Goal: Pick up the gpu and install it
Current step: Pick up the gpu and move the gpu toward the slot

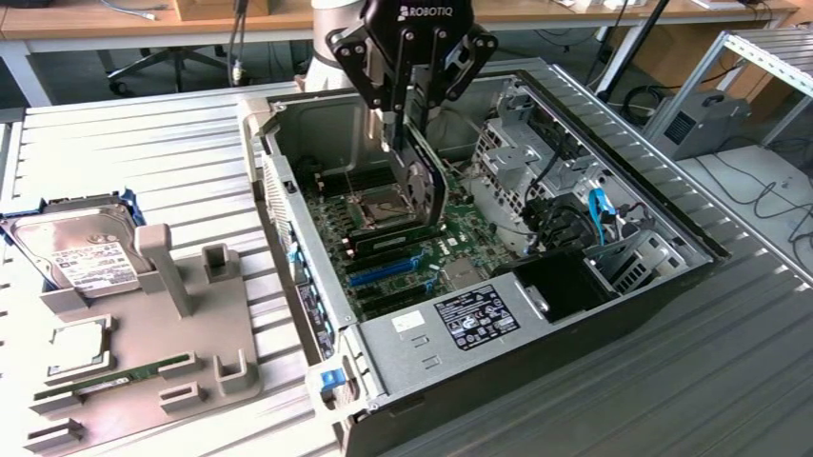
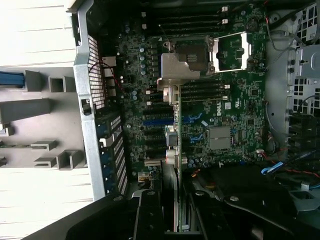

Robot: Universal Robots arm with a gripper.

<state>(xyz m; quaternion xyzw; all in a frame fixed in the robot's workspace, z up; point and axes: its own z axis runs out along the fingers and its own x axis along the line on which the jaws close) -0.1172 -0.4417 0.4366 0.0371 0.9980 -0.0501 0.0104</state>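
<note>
At the exterior view's left, your fixture tray [image 1: 190, 333] carries the hard drive [image 1: 83, 252] and RAM stick [image 1: 114, 378]. In the middle, the gripper [image 1: 409, 129] clamps the gpu [image 1: 424, 195] on edge inside the open computer case [image 1: 305, 286], low over the motherboard [image 1: 381, 214]. You cannot tell whether they touch. A blue cable [image 1: 597, 209] lies rightward.

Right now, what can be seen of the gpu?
The gpu, a flat dark rectangular card with a green board edge and silver metal end bracket, hangs upright on edge, clamped by the black hand inside the open metal computer case, over the green motherboard. Whether its lower edge touches a slot cannot be told.
</note>
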